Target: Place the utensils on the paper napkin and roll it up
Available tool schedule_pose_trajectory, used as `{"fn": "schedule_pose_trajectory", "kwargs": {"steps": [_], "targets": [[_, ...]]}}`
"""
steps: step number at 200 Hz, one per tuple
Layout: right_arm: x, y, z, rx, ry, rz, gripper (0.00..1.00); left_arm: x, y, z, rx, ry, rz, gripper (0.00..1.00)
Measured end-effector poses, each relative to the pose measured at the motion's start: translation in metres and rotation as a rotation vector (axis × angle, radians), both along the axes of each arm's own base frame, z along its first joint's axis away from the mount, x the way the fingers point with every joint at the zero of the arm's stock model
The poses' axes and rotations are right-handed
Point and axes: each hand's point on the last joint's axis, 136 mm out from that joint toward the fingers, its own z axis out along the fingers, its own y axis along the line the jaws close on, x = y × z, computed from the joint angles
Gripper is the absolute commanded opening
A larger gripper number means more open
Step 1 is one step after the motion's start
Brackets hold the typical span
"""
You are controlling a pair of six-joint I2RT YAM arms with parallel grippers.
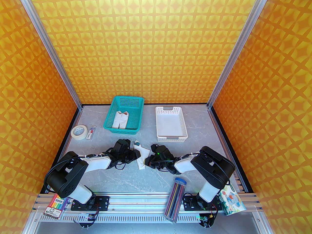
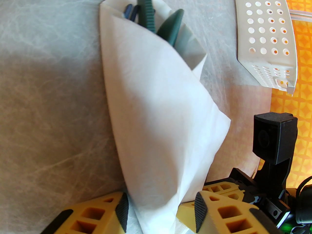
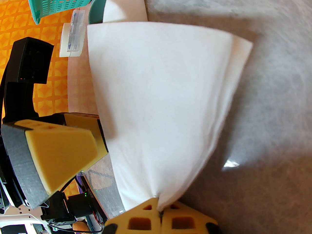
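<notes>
Paper napkin [image 1: 142, 158], thin, matte and white, is seen wrapped into a loose cone around the dark teal plastic utensils [image 2: 146, 8], whose tips are left showing at its far, open end. It is found mid-table on the grey marbled table [image 1: 126, 179], which is enclosed by orange patterned walls [image 1: 156, 45]. Both arms are bent low and turned inward. The near end is pinched by the closed right tool [image 3: 159, 213]. The left tool [image 2: 160, 211] is held partly spread astride it, with a gap visible at one pad.
</notes>
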Motion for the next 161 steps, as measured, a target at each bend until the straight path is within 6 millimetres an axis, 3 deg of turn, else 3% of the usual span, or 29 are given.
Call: {"fn": "schedule_pose_trajectory", "kwargs": {"steps": [39, 74, 123, 161], "targets": [[0.0, 0.0, 0.0, 0.0, 0.001, 0.003, 0.0, 0.003, -0.007, -0.001, -0.014, 0.009, 0.005, 0.47], [0.0, -0.001, 0.0, 0.0, 0.007, 0.005, 0.0, 0.005, -0.026, 0.0, -0.045, -0.019, -0.019, 0.42], [0.0, 0.0, -0.001, -0.005, 0.008, 0.01, 0.0, 0.006, -0.026, -0.003, -0.033, -0.015, -0.001, 0.32], [0.0, -0.001, 0.0, -0.007, 0.008, 0.011, 0.0, 0.006, -0.024, -0.007, -0.009, -0.023, -0.001, 0.18]]}}
